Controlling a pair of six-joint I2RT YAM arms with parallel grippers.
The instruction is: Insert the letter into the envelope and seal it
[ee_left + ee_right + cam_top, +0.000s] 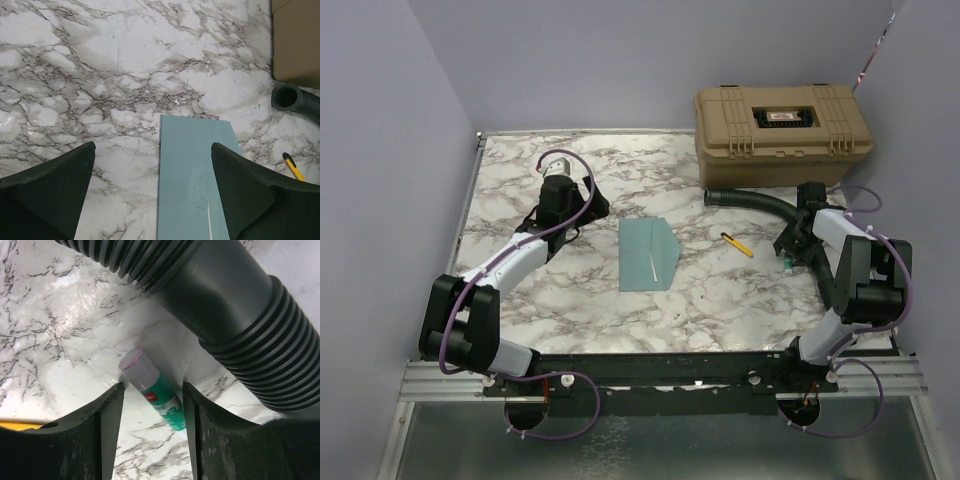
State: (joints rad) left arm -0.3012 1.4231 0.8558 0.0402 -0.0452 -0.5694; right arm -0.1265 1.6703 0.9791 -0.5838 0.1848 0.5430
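The teal envelope (pixel 647 255) lies flat in the middle of the marble table, with a thin pale sliver on its face. It also shows in the left wrist view (pixel 195 175). The tan letter is not in view. My left gripper (pixel 586 208) is open and empty to the left of the envelope, above the table (pixel 152 150). My right gripper (pixel 788 250) is open and low at the right. Its fingers straddle a green glue stick (pixel 155 392) with a pale cap that lies on the table, also seen from above (pixel 786 265).
A tan hard case (pixel 783 122) stands at the back right. A black corrugated hose (pixel 750 200) curves in front of it, close beside my right gripper (pixel 225 300). A yellow pen-like item (pixel 737 244) lies between envelope and glue stick.
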